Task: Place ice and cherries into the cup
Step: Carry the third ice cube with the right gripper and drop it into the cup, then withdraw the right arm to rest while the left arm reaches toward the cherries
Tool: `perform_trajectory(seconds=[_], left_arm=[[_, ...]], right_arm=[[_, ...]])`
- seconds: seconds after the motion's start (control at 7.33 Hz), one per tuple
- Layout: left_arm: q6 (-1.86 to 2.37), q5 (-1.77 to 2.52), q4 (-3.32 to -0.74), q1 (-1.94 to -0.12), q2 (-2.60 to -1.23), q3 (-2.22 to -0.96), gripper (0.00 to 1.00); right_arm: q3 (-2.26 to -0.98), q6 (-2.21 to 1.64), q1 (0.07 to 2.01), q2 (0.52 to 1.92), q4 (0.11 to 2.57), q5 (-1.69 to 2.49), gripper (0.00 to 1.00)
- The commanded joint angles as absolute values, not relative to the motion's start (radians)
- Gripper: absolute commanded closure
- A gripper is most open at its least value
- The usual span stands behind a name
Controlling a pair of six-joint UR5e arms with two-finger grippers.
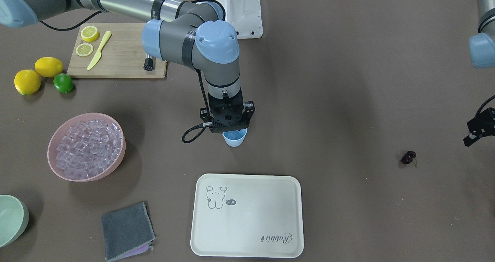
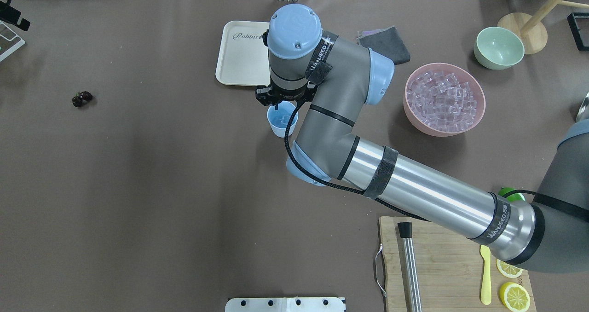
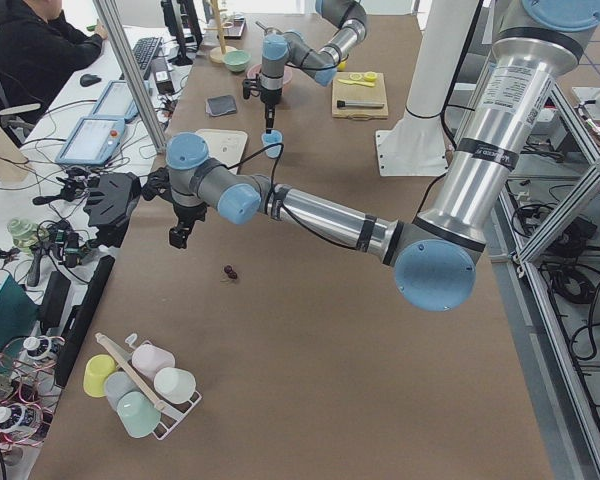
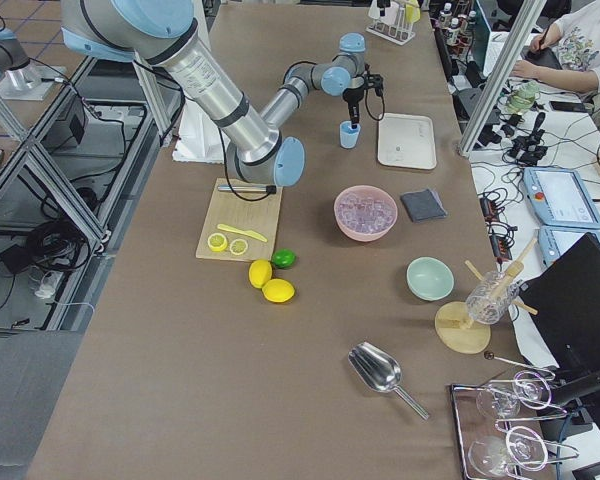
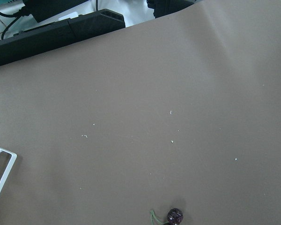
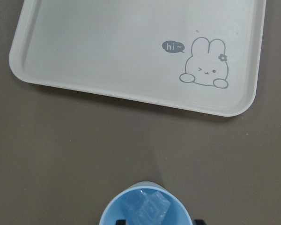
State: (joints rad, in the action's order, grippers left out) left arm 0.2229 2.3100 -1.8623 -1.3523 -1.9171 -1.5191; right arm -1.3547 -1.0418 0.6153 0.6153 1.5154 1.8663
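Under right end effector, cup holding ice

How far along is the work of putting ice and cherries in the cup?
About halfway. Done: some ice cubes lie in the cup. In hand: the right claw hangs over the cup. Left: the cherries lie on the table, apart from the left claw.

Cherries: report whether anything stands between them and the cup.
Nothing lies on the table between the cherries and the cup. But the right gripper hangs directly over the cup's mouth and would block a drop from above.
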Motion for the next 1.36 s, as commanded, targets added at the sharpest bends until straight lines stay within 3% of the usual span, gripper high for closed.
perform_trajectory(seconds=[0.0, 0.27, 0.55, 0.68, 1.09, 1.23], left_arm=[[0.221, 2.309, -1.893, -1.347, -1.908, -1.513, 0.02], [0.221, 2.182, -1.920, -1.323, -1.908, -1.500, 0.02], [0.227, 2.181, -1.908, -1.246, -1.925, -1.500, 0.02], [0.224, 2.177, -1.920, -1.186, -1.945, -1.456, 0.01], [0.222, 2.178, -1.951, -1.151, -1.942, -1.419, 0.02], [0.222, 2.177, -1.985, -1.144, -1.947, -1.387, 0.02]], right_arm=[[-1.358, -1.051, 0.617, 0.611, 1.523, 1.859, 0.02], [-1.438, -1.034, 0.705, 0.650, 1.570, 1.955, 0.02], [-1.695, -0.773, 0.892, 0.888, 1.653, 2.119, 0.02], [-1.765, -0.592, 0.985, 1.039, 1.651, 2.170, 0.02], [-1.818, 0.044, 1.376, 1.413, 1.641, 2.368, 0.02], [-1.806, 0.205, 1.485, 1.474, 1.652, 2.390, 0.02]])
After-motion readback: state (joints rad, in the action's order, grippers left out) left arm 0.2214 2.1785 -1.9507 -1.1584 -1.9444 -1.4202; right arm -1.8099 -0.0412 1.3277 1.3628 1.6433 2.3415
